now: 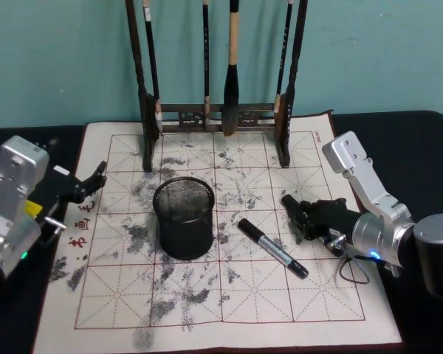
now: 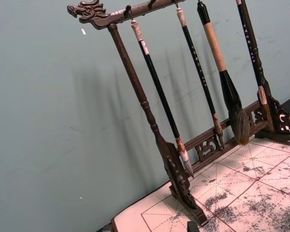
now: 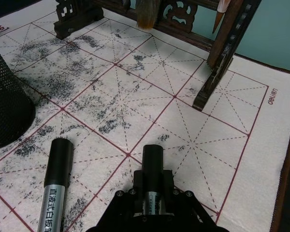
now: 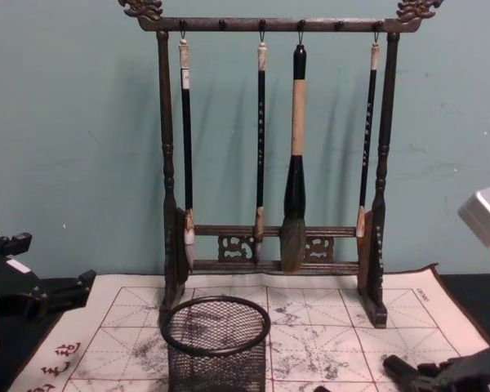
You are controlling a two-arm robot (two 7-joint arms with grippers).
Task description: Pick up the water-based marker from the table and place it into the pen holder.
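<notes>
The black wire-mesh pen holder stands upright on the gridded mat, left of centre, and shows in the chest view too. My right gripper is low over the mat to its right, shut on a black water-based marker whose cap end sticks out in front of the fingers. A second marker with a grey label lies flat on the mat between the holder and that gripper; the right wrist view has it beside the held one. My left gripper is parked at the mat's left edge.
A tall carved wooden brush rack with several hanging calligraphy brushes stands at the back of the ink-stained mat. A teal wall is behind it. The mat lies on a dark table, with open mat in front of the holder.
</notes>
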